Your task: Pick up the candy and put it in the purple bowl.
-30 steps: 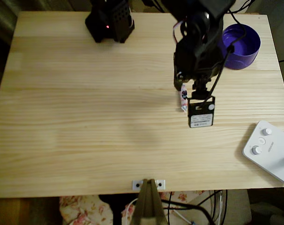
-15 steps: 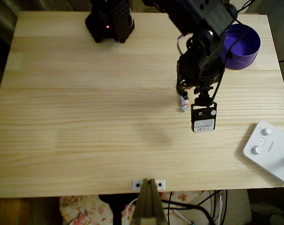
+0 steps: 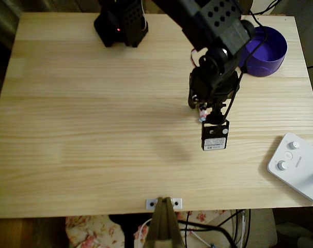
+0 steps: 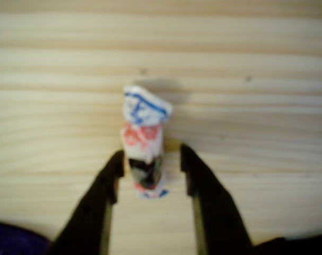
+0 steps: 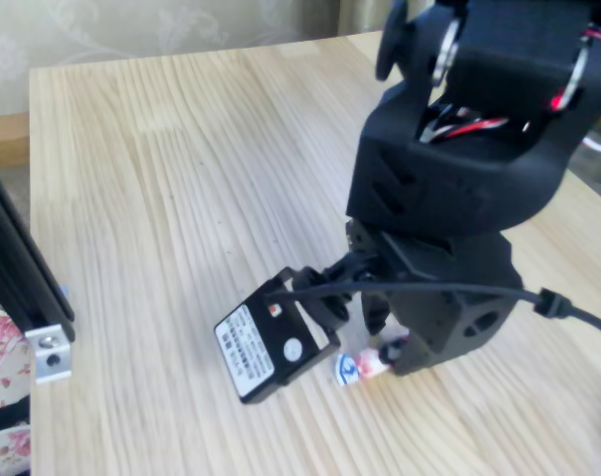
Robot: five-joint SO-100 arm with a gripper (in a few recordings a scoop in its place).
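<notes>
The candy, a small wrapped sweet with red and blue print, lies on the wooden table between my two black fingers. My gripper is open, with a narrow gap on each side of the wrapper. In the overhead view the gripper points down right of the table's middle, and only a bit of the candy shows beneath it. In the fixed view one twisted end of the candy pokes out under the black wrist. The purple bowl stands at the far right corner, partly hidden by the arm.
A white device with knobs lies at the right front edge. The arm's black base stands at the far edge. A small metal bracket sits at the front edge. Bare wood lies to the left.
The arm has shifted slightly left and down over the candy, so less of the wrapper shows in the overhead view. The candy itself stays at about the same spot on the table.
</notes>
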